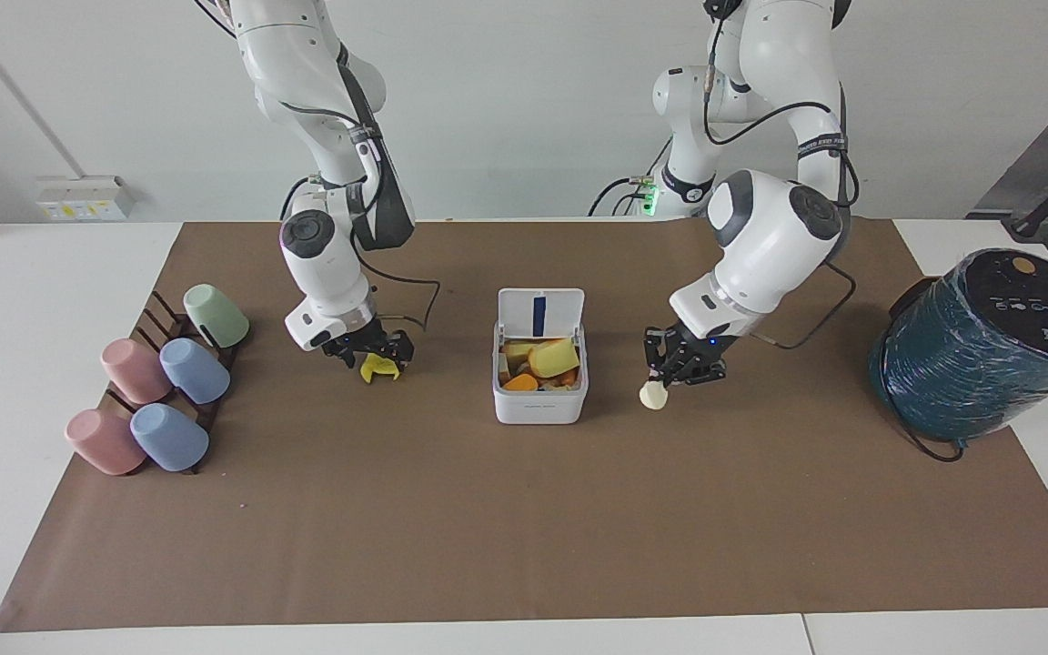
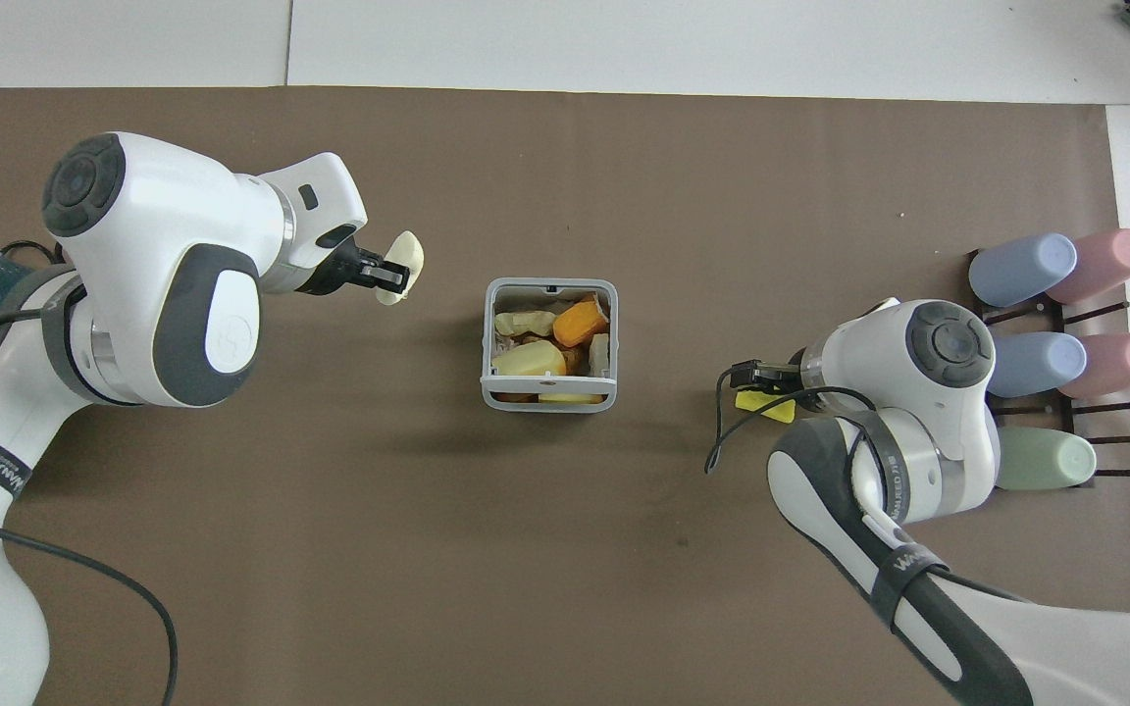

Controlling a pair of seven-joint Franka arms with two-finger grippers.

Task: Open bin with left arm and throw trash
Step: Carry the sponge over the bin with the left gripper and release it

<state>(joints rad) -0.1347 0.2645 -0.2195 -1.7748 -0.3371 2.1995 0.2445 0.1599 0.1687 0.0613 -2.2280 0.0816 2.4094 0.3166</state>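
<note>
The white bin [image 1: 538,409] stands mid-table with its lid [image 1: 539,314] flipped up; it also shows in the overhead view [image 2: 547,404]. Several yellow and orange pieces lie in it, among them a yellow-orange wedge [image 1: 553,357]. My left gripper [image 1: 680,367] is shut on the pale cream lump [image 1: 652,395] and holds it in the air beside the bin, toward the left arm's end; both show from overhead, gripper [image 2: 374,275] and lump [image 2: 400,267]. My right gripper [image 1: 369,350] is low over the wavy yellow scrap [image 1: 378,367], which is half hidden under it in the overhead view [image 2: 766,405].
A large teal wrapped cylinder [image 1: 979,355] stands at the left arm's end of the table. Several pastel cups lie on a dark rack [image 1: 160,391] at the right arm's end. A brown mat [image 1: 524,528] covers the table.
</note>
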